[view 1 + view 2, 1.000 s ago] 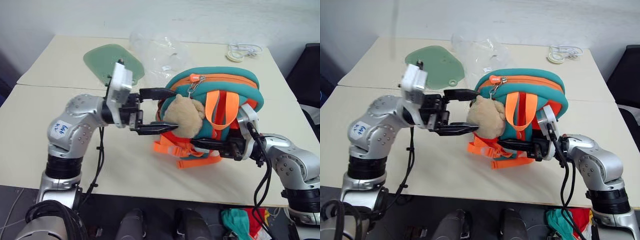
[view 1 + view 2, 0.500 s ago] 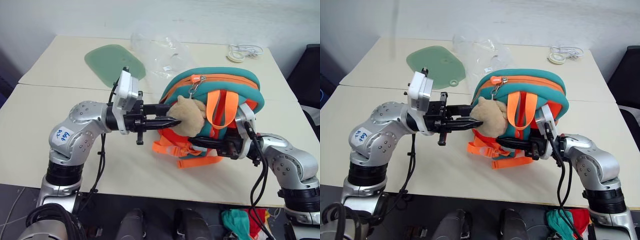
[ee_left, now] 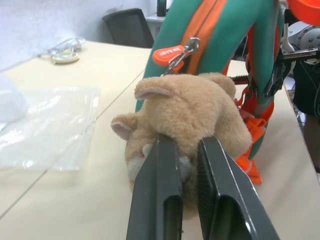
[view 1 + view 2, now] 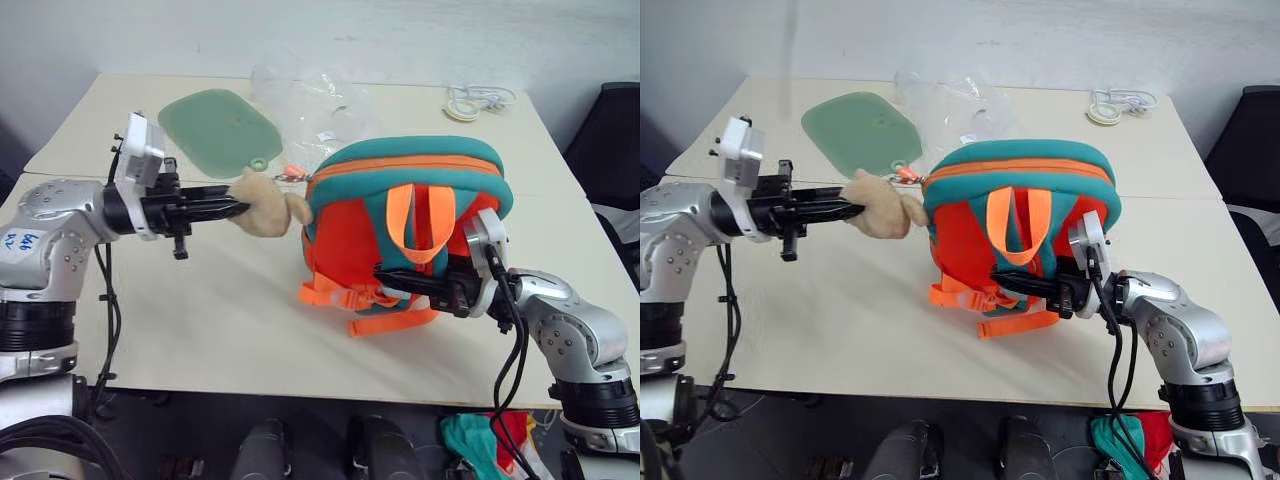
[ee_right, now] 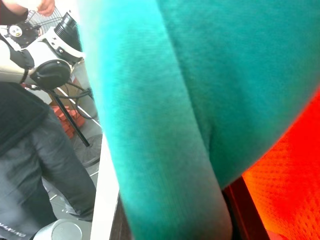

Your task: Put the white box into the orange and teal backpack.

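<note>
The orange and teal backpack point(image 4: 400, 195) stands upright on the table's middle, its zipper closed along the top. Its tan plush bear point(image 4: 262, 212) is stretched out to the left, away from the bag, and my left gripper point(image 4: 238, 208) is shut on it. In the left wrist view the two black fingers point(image 3: 160, 190) pinch the bear point(image 3: 195, 110), with the orange zipper pull point(image 3: 169, 54) behind it. My right gripper point(image 4: 386, 277) is shut on the backpack's lower front, by the orange straps point(image 4: 345, 297). The white box is out of view.
A green mat point(image 4: 215, 125) and a clear plastic bag point(image 4: 320, 100) lie behind the backpack. A coiled white cable point(image 4: 470, 100) sits at the far right. A black chair point(image 4: 612, 140) stands off the table's right side. A person's legs point(image 5: 30, 145) stand beside the table.
My left gripper closed on the plush bear and swung to the left, pulling the bear out from the backpack's front. The right gripper kept its hold in place.
</note>
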You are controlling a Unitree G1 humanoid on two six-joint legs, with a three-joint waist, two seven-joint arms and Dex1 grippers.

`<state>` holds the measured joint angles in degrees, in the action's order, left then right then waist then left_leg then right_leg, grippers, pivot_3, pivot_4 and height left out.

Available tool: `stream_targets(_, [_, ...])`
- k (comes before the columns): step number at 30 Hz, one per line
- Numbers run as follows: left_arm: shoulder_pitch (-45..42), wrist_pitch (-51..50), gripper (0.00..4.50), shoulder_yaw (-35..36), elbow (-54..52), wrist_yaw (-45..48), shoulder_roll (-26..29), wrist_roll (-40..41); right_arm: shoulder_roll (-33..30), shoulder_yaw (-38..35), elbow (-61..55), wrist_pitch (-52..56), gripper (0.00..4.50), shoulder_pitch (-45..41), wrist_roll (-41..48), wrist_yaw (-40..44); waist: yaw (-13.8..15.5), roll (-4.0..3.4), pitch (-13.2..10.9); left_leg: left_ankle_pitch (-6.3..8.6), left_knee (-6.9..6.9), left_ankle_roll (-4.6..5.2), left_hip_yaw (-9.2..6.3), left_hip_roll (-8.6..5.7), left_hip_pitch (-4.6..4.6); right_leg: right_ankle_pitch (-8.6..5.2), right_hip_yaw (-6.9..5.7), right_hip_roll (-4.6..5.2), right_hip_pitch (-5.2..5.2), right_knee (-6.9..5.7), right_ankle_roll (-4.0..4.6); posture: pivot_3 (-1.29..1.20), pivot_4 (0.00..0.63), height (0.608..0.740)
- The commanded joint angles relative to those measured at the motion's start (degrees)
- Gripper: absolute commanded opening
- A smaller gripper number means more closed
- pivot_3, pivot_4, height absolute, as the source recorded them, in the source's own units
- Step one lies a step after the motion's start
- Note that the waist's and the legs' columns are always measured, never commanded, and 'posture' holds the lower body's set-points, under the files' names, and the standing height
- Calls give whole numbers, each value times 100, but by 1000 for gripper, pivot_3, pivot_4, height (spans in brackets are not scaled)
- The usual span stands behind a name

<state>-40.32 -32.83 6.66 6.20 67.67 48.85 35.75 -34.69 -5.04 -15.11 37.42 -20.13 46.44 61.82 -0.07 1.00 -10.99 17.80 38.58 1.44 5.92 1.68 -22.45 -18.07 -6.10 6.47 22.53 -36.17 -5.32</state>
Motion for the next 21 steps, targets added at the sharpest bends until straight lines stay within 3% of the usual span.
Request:
stream_targets(1, [-129,-92,161,-33,543,-418,-70,-376,6,-248,-36,-83,58,69,117,-65,2,0,0,0,1,0,0,0,0,0,0,0,0,-1,0,0,150,740])
stream_targets(6, [318,-230,161,-750,279,-396,-441,-696,45,-298,-134,-55,58,124,218,-208,-6,0,0,0,-3,0,9,0,6,0,4,1,1,-7,0,0,150,740])
stream_targets(10, [703,68,161,-1216,39,-793,-1045,-1111,176,-320,-195,-40,58,131,320,-393,4,0,0,0,-5,0,12,2,7,0,13,3,3,-9,0,0,150,740])
stream_targets(15, [1410,415,161,-963,-753,-876,-1073,-1108,334,-279,-140,-250,58,108,24,-710,1,0,0,0,-5,0,11,1,8,0,17,14,3,-9,0,0,150,740])
stream_targets(18, [1946,229,1045,-120,-1421,-895,-860,-546,137,-247,-50,-536,1079,161,-312,-505,-25,0,0,1,-7,-1,11,5,8,0,19,15,5,-9,0,0,150,740])
stream_targets(21, [3109,470,2046,923,-2076,-554,-296,-387,-394,-346,129,-1195,2134,435,-809,137,-54,0,0,1,-29,-3,12,6,11,-1,19,15,7,4,1,0,150,740])
